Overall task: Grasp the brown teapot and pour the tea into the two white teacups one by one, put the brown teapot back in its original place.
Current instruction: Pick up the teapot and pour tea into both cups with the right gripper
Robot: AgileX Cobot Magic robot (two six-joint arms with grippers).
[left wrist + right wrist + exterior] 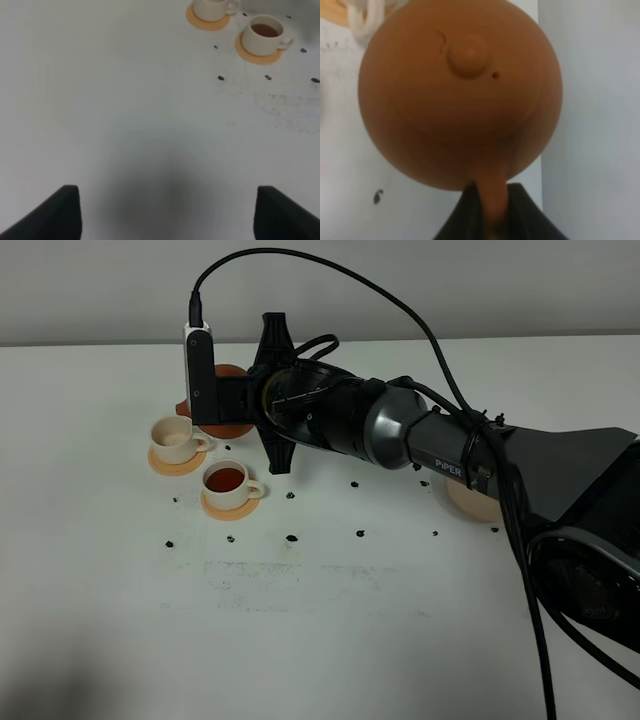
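Matte clay teapot (460,100), glossy ceramic teacups (227,483)

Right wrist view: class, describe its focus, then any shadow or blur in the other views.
Right wrist view: the brown teapot fills the frame, slightly soft. Left wrist view: a diffuse grey shadow on the table. Exterior high view: sharp, a blurred dark shadow in the lower left corner, no glare.

Open table (300,640) beside 2 teacups (228,483).

Reddish-brown teapot (460,100), cream-white teacups (176,439), orange coasters (165,466), beige saucer (468,504), black-speckled white table (300,630), black arm (400,430)
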